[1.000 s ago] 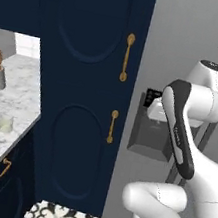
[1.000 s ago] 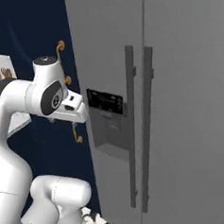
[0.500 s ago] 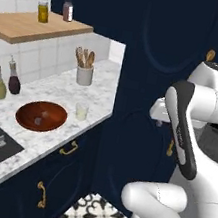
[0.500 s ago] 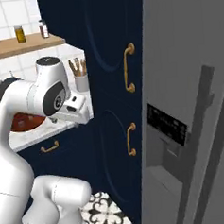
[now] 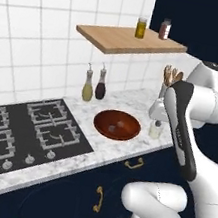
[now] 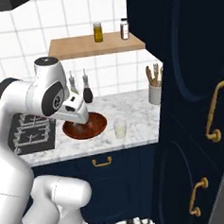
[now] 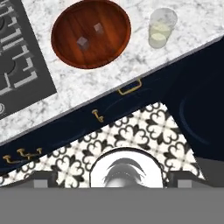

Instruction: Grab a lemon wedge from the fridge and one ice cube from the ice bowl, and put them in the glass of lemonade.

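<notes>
— What's on the counter?

— Veined white marble. I see the round wooden ice bowl with two small translucent cubes inside, and the clear glass of pale lemonade just beside it.

— And the hand?

— Held high, looking down. My gripper's fingers are spread wide, empty.
</notes>
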